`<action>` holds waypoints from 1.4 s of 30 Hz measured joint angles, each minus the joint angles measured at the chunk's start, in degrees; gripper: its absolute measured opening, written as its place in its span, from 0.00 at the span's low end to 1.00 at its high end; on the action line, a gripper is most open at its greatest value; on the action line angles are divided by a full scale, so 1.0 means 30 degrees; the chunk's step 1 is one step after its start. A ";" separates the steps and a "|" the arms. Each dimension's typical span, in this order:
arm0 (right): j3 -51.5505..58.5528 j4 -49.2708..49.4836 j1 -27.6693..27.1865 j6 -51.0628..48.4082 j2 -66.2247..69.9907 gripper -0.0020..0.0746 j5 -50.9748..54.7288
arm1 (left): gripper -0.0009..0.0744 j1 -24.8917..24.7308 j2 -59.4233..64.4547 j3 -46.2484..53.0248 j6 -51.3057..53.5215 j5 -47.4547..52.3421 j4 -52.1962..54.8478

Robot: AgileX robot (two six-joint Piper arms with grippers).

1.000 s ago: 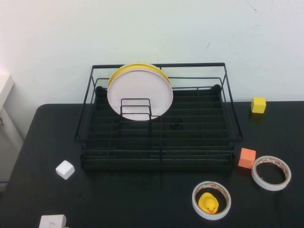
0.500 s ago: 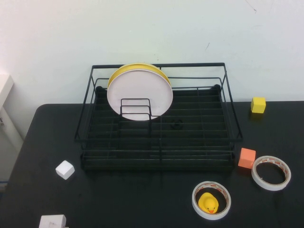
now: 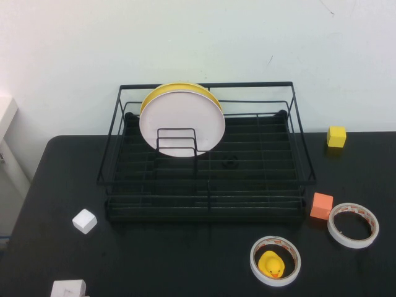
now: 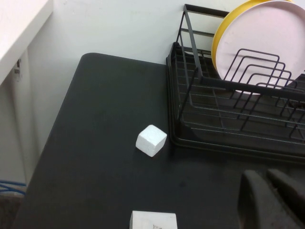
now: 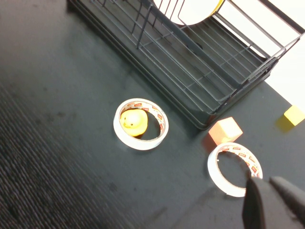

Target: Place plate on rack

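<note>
plate (image 3: 182,124) upright in rack (image 3: 206,201) | left tool (image 4: 271,200), right tool (image 5: 271,204) apart, high

Only fingertips of each arm show, both in the wrist views; left gripper (image 4: 269,200) is two dark charcoal-black fingers (image 4: 252,198) with rounded tips and a matte, slightly grainy surface, one narrow seam running between them; right gripper (image 5: 271,202) looks the same, two dark grey-black fingers (image 5: 257,205) with blunt rounded ends and a thin groove separating them. No cables, screws or markings visible on either; the high view shows neither arm.
</note>
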 joint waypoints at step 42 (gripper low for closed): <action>0.8073 0.1765 -1.5399 0.0018 -0.4256 0.02 -0.8038 | 0.01 0.0000 -0.0044 0.0000 0.0039 0.0000 -0.0184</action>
